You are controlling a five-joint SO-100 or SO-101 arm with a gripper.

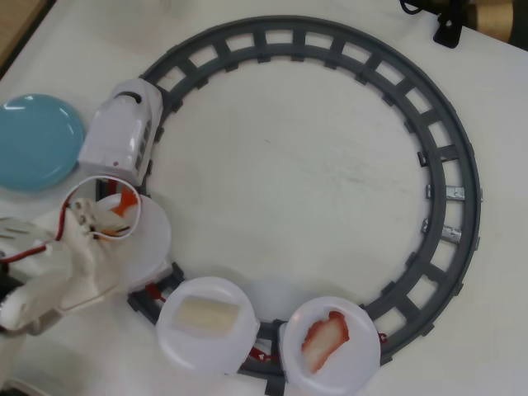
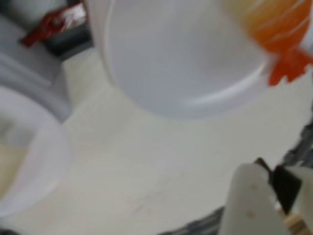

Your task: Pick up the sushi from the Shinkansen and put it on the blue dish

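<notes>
The small toy sushi with a red-edged, white-centred topping [image 1: 325, 341] lies flat on a round white plastic plate [image 1: 332, 347] at the tail of the white toy Shinkansen train with its rounded nose [image 1: 124, 132]. It sits well apart from the jaws, off to their right in the overhead view, untouched. So the task looks barely begun: nothing is lifted, and the round, glossy light-blue dish [image 1: 35, 142] stands bare, up and to the left of the jaws.

The topping looks smooth and glossy, slightly tilted across its plate, with a pale centre and a thin red rim.

Between that plate and the jaws rides another white plate [image 1: 205, 324] carrying a plain cream-white sushi [image 1: 208, 313]. The white two-finger gripper [image 1: 103, 216] hovers over the first white plate [image 1: 153, 239], right at an orange shrimp sushi [image 1: 124, 203], not the task's piece. Whether its jaws are apart or pressed together I cannot tell. The dark grey circular plastic track [image 1: 445, 157] rests on the pale table [image 1: 289, 173].
</notes>
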